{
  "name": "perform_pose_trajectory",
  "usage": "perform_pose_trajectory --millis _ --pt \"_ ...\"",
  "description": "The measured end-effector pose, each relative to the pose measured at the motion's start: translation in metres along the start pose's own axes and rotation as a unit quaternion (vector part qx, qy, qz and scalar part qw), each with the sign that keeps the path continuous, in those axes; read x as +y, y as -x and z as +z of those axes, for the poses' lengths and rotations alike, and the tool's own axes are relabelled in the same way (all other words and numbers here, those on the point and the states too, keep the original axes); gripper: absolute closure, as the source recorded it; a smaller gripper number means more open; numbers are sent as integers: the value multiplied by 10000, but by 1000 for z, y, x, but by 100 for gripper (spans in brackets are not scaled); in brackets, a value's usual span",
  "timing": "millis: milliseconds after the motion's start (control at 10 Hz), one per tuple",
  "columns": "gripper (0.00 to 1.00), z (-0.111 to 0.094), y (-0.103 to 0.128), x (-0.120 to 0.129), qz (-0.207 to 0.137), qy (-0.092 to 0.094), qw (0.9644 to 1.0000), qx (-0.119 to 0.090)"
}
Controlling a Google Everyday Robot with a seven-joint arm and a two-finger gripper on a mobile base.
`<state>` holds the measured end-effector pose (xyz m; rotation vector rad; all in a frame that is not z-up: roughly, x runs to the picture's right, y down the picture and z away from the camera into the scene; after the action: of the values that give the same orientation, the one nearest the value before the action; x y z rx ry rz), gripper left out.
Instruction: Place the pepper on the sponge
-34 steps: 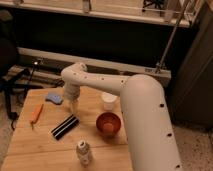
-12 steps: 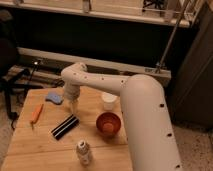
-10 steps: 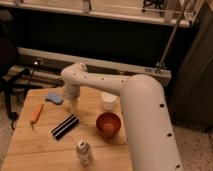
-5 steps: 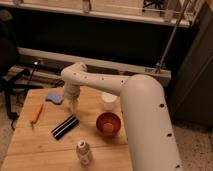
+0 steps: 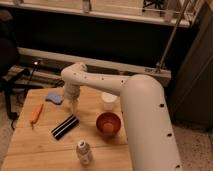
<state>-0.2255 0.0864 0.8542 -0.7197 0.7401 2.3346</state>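
The white arm's end effector (image 5: 74, 106) hung just over the wooden tabletop (image 5: 30, 150), fingers spread wide and holding nothing. The flat light-blue wavy sponge (image 5: 54, 97) lay just beside it on the view's left, and the slender orange pepper (image 5: 36, 113) lay farther left, apart from the sponge and untouched. A black-and-white striped bar (image 5: 65, 126) sat just in front of the end effector, with a white cup (image 5: 108, 101) and a reddish bowl (image 5: 108, 123) to its right.

A wooden table (image 5: 40, 150) is standing in dim light, a dark wall (image 5: 100, 37) and white ledge (image 5: 50, 55) running behind it, a black chair (image 5: 7, 55) sitting at its left.
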Motion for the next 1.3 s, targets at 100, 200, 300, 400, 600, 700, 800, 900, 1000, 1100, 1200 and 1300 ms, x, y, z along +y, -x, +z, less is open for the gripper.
perform_pose_trajectory --millis 100,200,300,400,600,700,800,900,1000,1100,1200,1300 --pt "33 0 0 0 -15 -1 10000 -15" --pt "33 -3 0 1 -56 24 9999 -101" --pt "33 -12 0 3 -190 88 9993 -318" --pt "33 -22 -3 6 -450 180 9969 -621" --pt "33 -42 -16 11 -1361 299 9807 -1373" --pt "33 -51 -22 9 -1864 304 9672 -1696" --pt "33 -54 -19 5 -2029 285 9610 -1855" --pt "33 -52 -14 0 -2109 240 9577 -1945" --pt "33 -52 -16 1 -2139 241 9570 -1945" --pt "33 -52 -17 1 -2144 243 9569 -1943" --pt "33 -53 -16 1 -2138 244 9570 -1945" --pt "33 -53 -15 0 -2133 243 9571 -1947"
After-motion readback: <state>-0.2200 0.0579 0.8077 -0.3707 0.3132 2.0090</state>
